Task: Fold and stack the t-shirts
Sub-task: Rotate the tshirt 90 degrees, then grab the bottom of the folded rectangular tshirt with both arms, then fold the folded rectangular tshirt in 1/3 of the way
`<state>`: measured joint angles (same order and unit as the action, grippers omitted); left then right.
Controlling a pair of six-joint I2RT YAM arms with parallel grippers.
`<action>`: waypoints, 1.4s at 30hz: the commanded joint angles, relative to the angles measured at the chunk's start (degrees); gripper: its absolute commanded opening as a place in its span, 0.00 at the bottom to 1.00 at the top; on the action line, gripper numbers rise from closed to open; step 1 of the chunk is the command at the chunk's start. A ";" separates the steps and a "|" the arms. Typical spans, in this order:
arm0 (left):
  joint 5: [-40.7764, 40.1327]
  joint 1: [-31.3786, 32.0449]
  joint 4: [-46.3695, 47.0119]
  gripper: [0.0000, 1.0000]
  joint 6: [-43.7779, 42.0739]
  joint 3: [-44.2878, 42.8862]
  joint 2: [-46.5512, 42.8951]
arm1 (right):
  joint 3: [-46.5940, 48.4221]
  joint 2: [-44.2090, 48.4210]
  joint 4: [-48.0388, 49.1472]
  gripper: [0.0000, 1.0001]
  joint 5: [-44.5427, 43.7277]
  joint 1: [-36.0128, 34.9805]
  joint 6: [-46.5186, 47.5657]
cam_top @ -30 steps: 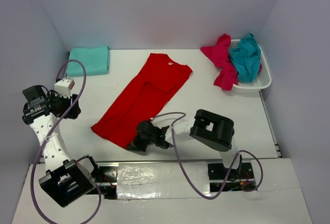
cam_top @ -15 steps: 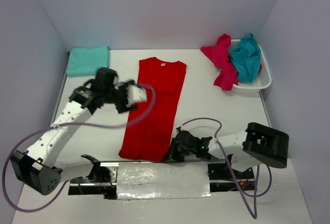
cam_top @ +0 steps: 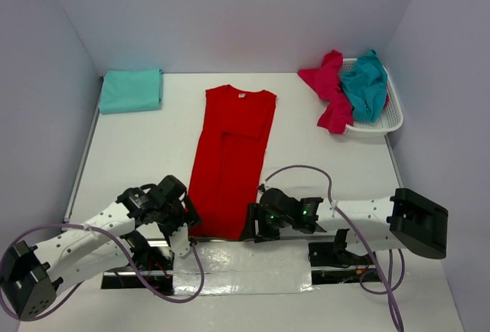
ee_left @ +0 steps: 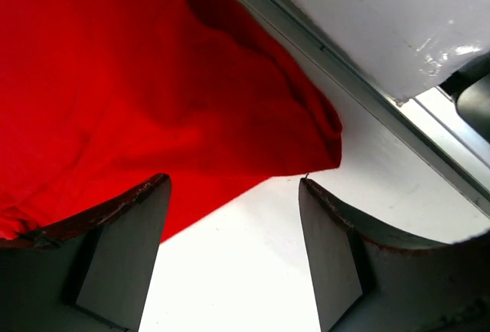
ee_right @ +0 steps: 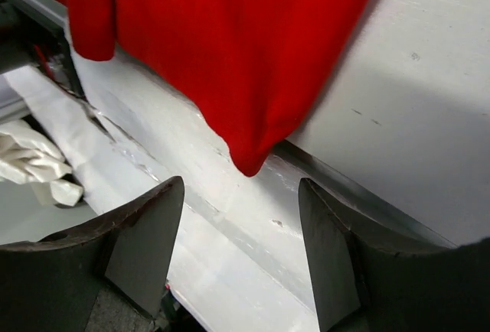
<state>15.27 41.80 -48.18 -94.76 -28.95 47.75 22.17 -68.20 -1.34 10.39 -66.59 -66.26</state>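
A bright red t-shirt, folded into a long strip, lies flat down the middle of the table, its collar at the far end. Its near hem reaches the table's front edge. My left gripper is open beside the near left corner; in the left wrist view that red corner lies just ahead of the empty gripper. My right gripper is open at the near right corner; the red corner tip hangs over the edge, just ahead of the open gripper. A folded teal t-shirt lies at the back left.
A white mesh basket at the back right holds a crumpled teal shirt and a magenta shirt spilling over its left rim. A metal rail and taped strip run along the table's front edge. Walls close in three sides.
The red shirt went from lying diagonally to lying straight. My right gripper opened and let go of its near right corner. My left arm swung from the left side to the near left corner.
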 commanded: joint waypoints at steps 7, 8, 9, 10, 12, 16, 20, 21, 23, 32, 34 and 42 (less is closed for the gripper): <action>8.99 0.21 0.71 0.80 -12.82 2.92 3.84 | 2.88 -5.97 -6.31 0.67 3.67 2.07 0.44; 8.47 0.21 1.51 0.79 -13.08 3.54 4.37 | 2.87 -6.41 -4.74 0.67 4.02 2.51 0.34; 7.77 0.21 2.82 0.79 -12.99 4.07 4.89 | 2.96 -7.46 -3.68 0.67 5.24 3.38 0.25; 6.80 0.21 3.18 0.78 -12.56 4.34 6.03 | 3.48 -7.90 -3.14 0.67 5.51 3.57 0.17; 6.97 0.21 2.22 0.75 -12.82 3.55 7.27 | 4.45 -10.01 -2.79 0.66 5.34 3.83 0.34; 10.92 0.56 2.74 0.57 -10.72 1.01 11.21 | 5.25 -14.05 -0.25 0.62 7.61 4.97 0.61; 13.02 1.00 3.28 0.32 -5.97 -1.98 15.26 | 5.07 -16.61 2.47 0.36 8.76 5.68 0.08; 13.90 0.91 2.66 0.22 -5.18 -3.55 16.23 | 4.20 -16.78 3.44 0.21 9.12 6.11 -0.36; 16.97 1.00 1.87 0.00 -1.24 -5.06 16.85 | 3.49 -16.09 4.33 0.08 9.64 7.51 -0.54; 20.23 -15.13 -8.48 0.00 5.64 -20.95 23.78 | 11.82 -2.82 -11.30 0.00 8.94 20.25 10.87; 22.17 -18.93 -10.43 0.00 7.91 -30.17 29.75 | 16.22 -2.90 -14.98 0.00 9.20 25.26 14.21; 27.36 -27.39 -17.91 0.00 20.83 -62.15 53.29 | 33.08 -15.36 -19.49 0.00 9.64 38.97 26.79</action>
<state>37.50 14.90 -59.27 -79.99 -83.26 94.63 50.24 -79.20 -16.40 20.14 -30.48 -46.19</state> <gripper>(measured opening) 0.032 0.022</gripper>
